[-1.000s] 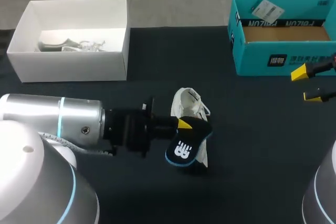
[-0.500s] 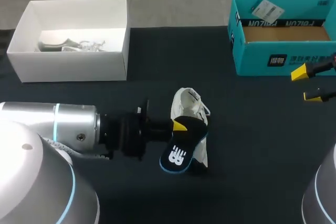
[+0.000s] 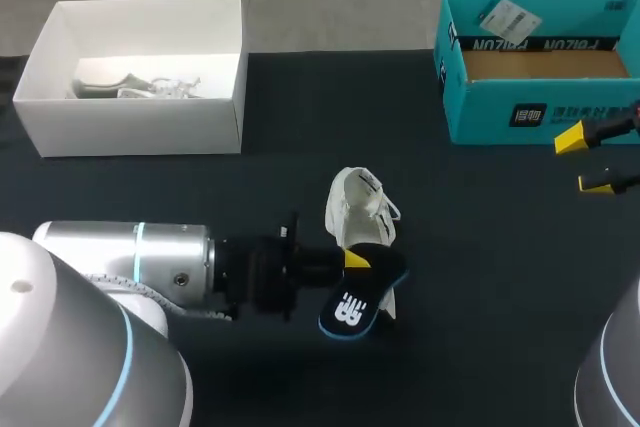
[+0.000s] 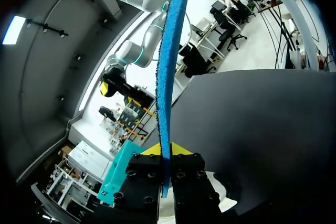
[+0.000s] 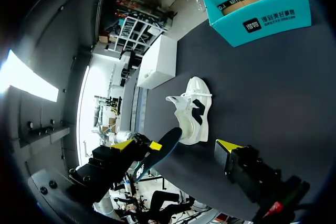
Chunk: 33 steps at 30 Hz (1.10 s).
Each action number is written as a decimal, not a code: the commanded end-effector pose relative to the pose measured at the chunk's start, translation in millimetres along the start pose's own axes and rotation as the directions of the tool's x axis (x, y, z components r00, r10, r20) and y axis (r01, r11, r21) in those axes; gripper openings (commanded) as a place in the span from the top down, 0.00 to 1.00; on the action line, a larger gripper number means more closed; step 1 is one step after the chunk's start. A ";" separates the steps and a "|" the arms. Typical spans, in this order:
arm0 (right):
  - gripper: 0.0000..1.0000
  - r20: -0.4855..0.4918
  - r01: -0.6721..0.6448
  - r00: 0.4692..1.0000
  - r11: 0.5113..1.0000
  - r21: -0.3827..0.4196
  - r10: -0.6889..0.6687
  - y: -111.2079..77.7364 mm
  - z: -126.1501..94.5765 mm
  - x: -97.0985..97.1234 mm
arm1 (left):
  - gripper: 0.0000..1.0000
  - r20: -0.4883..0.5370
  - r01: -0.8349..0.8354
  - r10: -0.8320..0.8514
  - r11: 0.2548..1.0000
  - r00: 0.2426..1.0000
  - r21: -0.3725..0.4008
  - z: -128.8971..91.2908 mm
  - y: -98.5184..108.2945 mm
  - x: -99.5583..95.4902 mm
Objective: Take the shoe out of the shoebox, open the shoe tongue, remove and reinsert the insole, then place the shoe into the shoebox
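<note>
A white shoe (image 3: 358, 209) stands upright in the middle of the black table (image 3: 480, 277); the right wrist view shows the shoe (image 5: 195, 109) with a dark logo. My left gripper (image 3: 355, 259) is shut on the black, blue-edged insole (image 3: 358, 305), just in front of the shoe. Seen from the left wrist, the insole (image 4: 169, 77) stands edge-on between the shut fingers of that gripper (image 4: 167, 150). My right gripper (image 3: 590, 159) hangs open at the right edge, below the teal shoebox (image 3: 540, 67), holding nothing. Both of its yellow fingertips (image 5: 228, 145) show in its own view.
A white box (image 3: 140, 77) at the back left holds another pale shoe (image 3: 130, 85). The teal shoebox has a paper tag (image 3: 508, 17) and brown card inside. The left arm (image 3: 150, 267) lies across the front left of the table.
The left arm has shifted slightly toward the table's front and right, carrying the insole lower in front of the shoe. The shoe and the right arm have not moved.
</note>
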State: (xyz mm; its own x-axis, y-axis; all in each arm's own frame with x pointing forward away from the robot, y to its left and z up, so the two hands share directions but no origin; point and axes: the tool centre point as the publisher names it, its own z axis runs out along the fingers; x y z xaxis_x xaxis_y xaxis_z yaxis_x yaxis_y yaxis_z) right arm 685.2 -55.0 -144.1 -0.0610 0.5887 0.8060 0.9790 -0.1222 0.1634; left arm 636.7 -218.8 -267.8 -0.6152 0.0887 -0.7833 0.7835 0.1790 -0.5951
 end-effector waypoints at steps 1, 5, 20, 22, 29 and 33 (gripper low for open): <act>0.00 0.002 0.000 1.000 1.000 -0.003 0.000 -2.1 0.2 -0.2 | 1.00 -0.027 0.014 -0.014 1.000 1.000 -0.006 27.7 12.5 -1.6; 0.00 0.002 0.000 1.000 1.000 -0.003 0.000 -2.1 0.2 -0.2 | 1.00 -0.022 0.023 -0.023 1.000 0.999 0.000 31.8 23.3 1.2; 0.00 0.002 0.000 1.000 1.000 -0.003 0.000 -2.1 0.2 -0.2 | 1.00 -0.032 0.021 -0.021 1.000 0.999 -0.011 46.7 42.9 -0.3; 0.00 0.002 0.000 1.000 1.000 -0.003 0.000 -2.1 0.2 -0.2 | 1.00 -0.034 0.020 -0.021 1.000 0.999 -0.014 45.8 41.8 1.4; 0.00 0.002 0.000 1.000 1.000 -0.003 0.000 -2.1 0.2 -0.2 | 1.00 -0.013 0.006 -0.006 1.000 1.000 -0.015 37.1 24.2 -5.5; 0.00 0.002 0.000 1.000 1.000 -0.003 0.000 -2.1 0.2 -0.2 | 1.00 -0.004 0.004 -0.005 1.000 1.000 -0.025 36.0 19.1 -8.6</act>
State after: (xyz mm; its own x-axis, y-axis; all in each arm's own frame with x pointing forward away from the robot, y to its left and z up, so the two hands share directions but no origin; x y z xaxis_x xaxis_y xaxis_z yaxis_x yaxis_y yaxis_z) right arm 684.4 -55.2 -144.1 -0.0615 0.5891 0.8057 0.9787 -0.1230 0.1646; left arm 666.7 -252.6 -283.1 -0.6181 0.0937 -0.7805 0.7807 0.1890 -0.5956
